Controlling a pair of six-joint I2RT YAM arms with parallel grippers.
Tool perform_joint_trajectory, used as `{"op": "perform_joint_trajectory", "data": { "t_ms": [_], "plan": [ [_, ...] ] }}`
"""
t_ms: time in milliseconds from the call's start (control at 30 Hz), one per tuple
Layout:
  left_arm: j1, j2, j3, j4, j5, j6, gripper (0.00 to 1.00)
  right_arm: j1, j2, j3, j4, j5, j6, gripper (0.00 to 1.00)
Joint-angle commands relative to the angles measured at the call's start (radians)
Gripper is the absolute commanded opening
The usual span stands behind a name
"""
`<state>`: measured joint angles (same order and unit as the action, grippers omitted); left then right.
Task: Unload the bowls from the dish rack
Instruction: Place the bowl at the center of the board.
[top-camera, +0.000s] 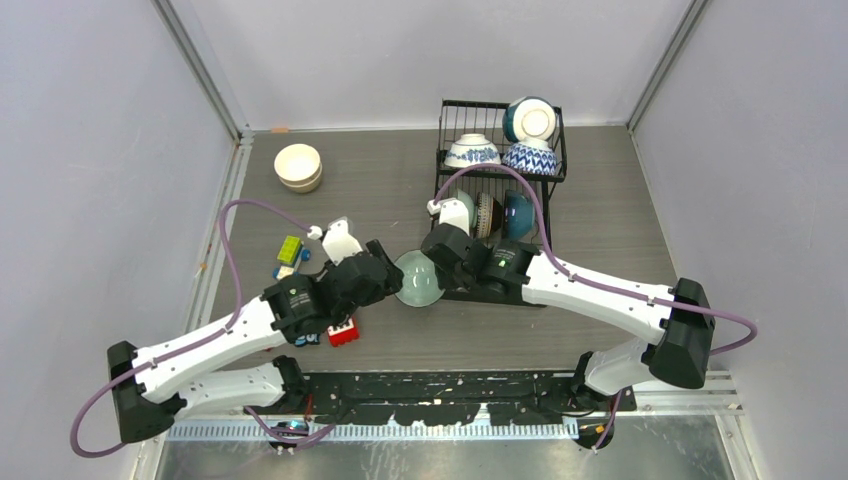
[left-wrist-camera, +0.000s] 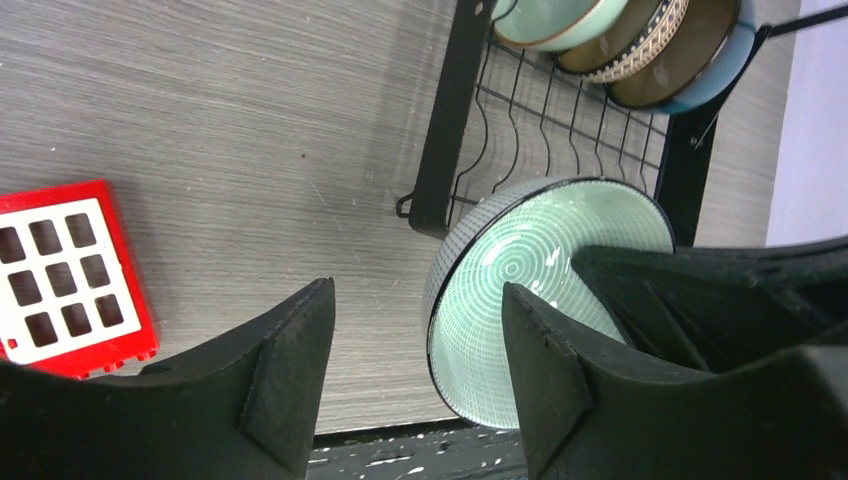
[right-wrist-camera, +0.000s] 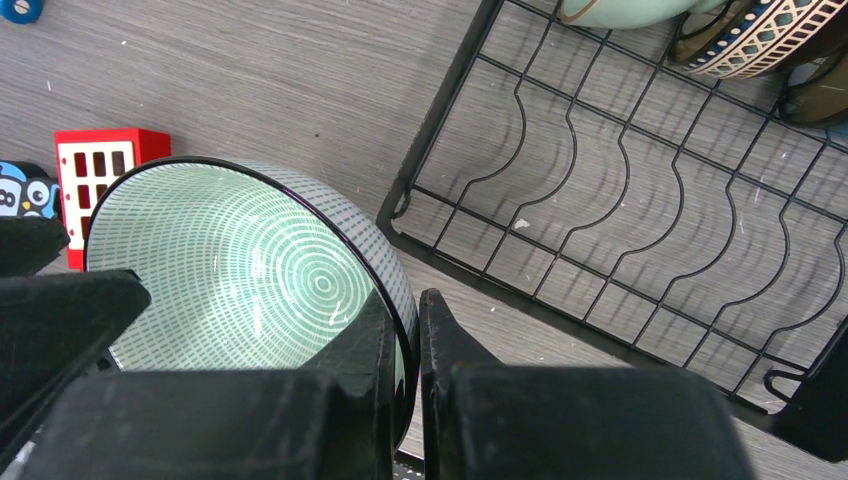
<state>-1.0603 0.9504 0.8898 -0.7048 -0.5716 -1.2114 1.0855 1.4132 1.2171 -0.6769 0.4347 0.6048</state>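
A pale green ringed bowl (top-camera: 418, 279) hangs tilted, open side up, just off the front left corner of the black dish rack (top-camera: 545, 180). My right gripper (top-camera: 443, 262) is shut on its rim, one finger inside (right-wrist-camera: 370, 350) and one outside. My left gripper (top-camera: 390, 282) stands open at the bowl's (left-wrist-camera: 520, 270) other side. Its fingers straddle that rim, and the outer finger (left-wrist-camera: 290, 370) stands apart from the wall. Three bowls (top-camera: 458, 212) stand on edge in the rack's lower slots. Three more (top-camera: 530, 157) sit in the upper basket. Cream bowls (top-camera: 298, 167) are stacked on the table at the far left.
Toy blocks lie by my left arm: a red one (top-camera: 343, 332), a yellow-green one (top-camera: 290, 248) and blue ones (top-camera: 285, 270). The rack's front slots (right-wrist-camera: 620, 200) hold nothing. Grey walls close in the table on both sides.
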Motion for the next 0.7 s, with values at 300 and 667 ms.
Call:
{"op": "perform_joint_trajectory", "data": {
  "t_ms": [300, 667],
  "plan": [
    [0.013, 0.080, 0.075, -0.048, -0.049, -0.081, 0.53, 0.002, -0.029, 0.067, 0.067, 0.023, 0.081, 0.01],
    [0.013, 0.088, 0.052, -0.037, -0.053, -0.083, 0.36, 0.003, 0.001, 0.105, 0.046, 0.007, 0.100, 0.01]
  ]
}}
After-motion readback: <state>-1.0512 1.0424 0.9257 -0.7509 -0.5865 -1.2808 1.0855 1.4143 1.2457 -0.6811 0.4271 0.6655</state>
